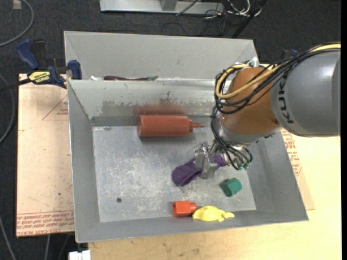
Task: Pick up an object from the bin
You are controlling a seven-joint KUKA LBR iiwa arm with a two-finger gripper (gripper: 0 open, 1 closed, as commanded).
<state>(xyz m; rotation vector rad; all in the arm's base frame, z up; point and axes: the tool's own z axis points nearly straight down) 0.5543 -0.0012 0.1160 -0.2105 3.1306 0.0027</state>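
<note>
Near the middle of the grey bin (81, 161), slightly right of centre, the gripper (205, 166) is down at floor level on a purple eggplant-shaped toy (184, 174). The toy lies slanted, its thicker end toward the front left and its thinner end running up to the right under the wrist cables. Purple shows on both sides of the metal fingers (201, 160), so they seem to be drawn narrow around the toy's middle, though the wrist hides much of the contact. The toy looks to be resting on the bin floor.

Behind it, along the back wall, a red squeeze bottle (162, 127) lies on its side with its nozzle pointing right. A small green piece (231, 186) sits just right of the gripper and a little nearer the front. By the front wall an orange block (184, 208) touches a yellow toy (211, 214). The orange wrist cover (246, 107) hangs over the bin's right side.
</note>
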